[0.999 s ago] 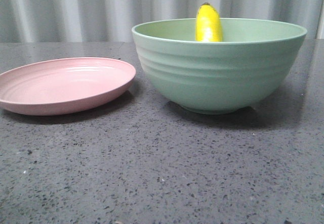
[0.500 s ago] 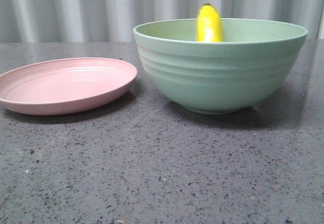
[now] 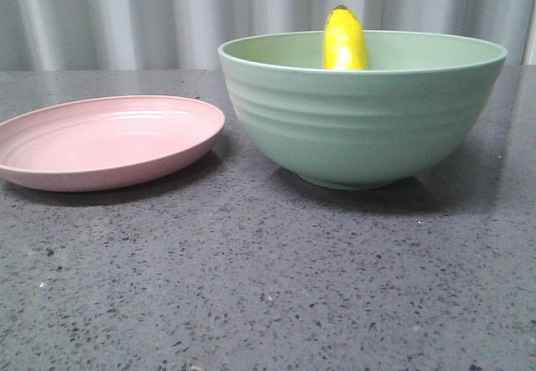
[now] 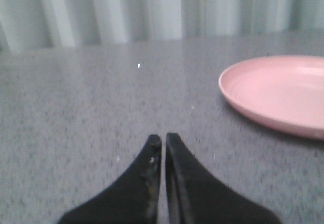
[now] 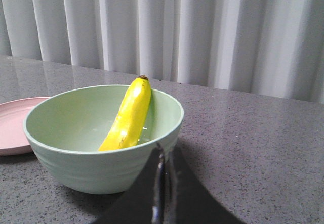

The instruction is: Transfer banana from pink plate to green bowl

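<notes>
The yellow banana (image 3: 345, 43) leans inside the green bowl (image 3: 360, 128), its dark tip poking above the far rim; the right wrist view shows it (image 5: 129, 117) resting against the inner wall of the bowl (image 5: 76, 168). The pink plate (image 3: 105, 141) lies bare to the left of the bowl, and also shows in the left wrist view (image 4: 283, 95). My left gripper (image 4: 163, 139) is shut and empty, low over the table, apart from the plate. My right gripper (image 5: 164, 148) is shut and empty, just outside the bowl's rim. Neither gripper shows in the front view.
The dark speckled table (image 3: 268, 279) carries only the plate and bowl. A pale pleated curtain (image 3: 126, 15) hangs along its far edge.
None beyond a slight wobble of the front picture; the banana, the bowl and the plate stay in place.
</notes>
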Controlling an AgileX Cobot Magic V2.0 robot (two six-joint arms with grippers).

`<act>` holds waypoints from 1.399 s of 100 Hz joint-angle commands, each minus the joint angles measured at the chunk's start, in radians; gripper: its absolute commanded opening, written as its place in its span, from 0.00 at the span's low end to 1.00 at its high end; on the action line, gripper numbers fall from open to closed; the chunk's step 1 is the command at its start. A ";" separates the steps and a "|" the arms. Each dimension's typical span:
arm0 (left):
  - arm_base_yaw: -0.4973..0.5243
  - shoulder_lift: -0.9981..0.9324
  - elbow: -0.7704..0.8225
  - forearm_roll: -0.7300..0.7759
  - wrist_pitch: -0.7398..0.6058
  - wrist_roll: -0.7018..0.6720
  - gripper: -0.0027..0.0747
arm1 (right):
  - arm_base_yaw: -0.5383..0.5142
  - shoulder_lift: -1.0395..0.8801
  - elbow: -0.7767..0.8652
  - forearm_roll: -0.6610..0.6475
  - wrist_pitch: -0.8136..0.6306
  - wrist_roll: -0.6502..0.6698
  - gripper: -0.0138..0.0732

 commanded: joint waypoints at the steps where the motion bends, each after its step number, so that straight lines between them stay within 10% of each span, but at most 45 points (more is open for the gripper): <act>1: 0.010 -0.023 0.009 -0.007 0.044 -0.005 0.01 | -0.004 0.011 -0.027 0.001 -0.069 -0.010 0.08; 87: 0.010 -0.026 0.009 -0.007 0.045 -0.005 0.01 | -0.004 0.011 -0.016 0.001 -0.071 -0.010 0.08; 109: 0.010 -0.026 0.009 -0.007 0.045 -0.005 0.01 | -0.034 0.011 0.108 -0.025 -0.289 -0.003 0.08; 140: 0.010 -0.026 0.009 -0.007 0.043 -0.005 0.01 | -0.200 0.011 0.289 -0.478 -0.571 0.540 0.08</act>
